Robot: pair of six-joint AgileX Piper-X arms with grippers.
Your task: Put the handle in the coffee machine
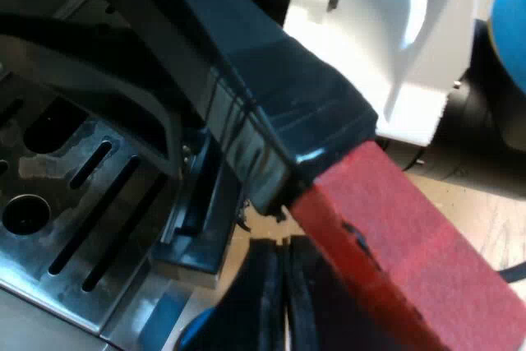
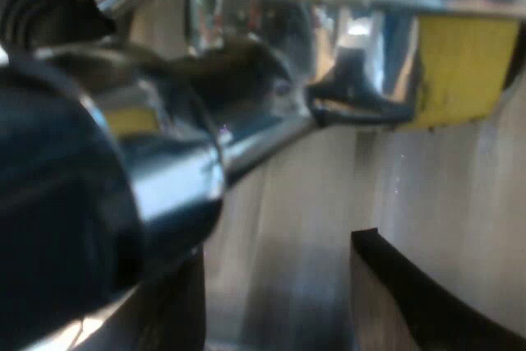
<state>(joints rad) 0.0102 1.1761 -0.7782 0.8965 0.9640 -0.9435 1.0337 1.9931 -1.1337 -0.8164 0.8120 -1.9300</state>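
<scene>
Pressing finger to finger with nothing between, the left gripper (image 1: 283, 302) lay near the drip tray (image 1: 82, 236); the right gripper (image 2: 288, 310) hold I could not tell; the metal holder (image 2: 164, 170) sat just under the espresso machine (image 2: 460, 170) head; pushed misaligned, it could jam or slip.

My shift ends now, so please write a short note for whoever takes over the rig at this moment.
Left gripper: shut, fingers together, beside the drip tray.
Right gripper: open, beside the holder at the machine's front.
Done: holder is up at the machine's front.
To do: confirm it is locked in; I cannot tell.
</scene>
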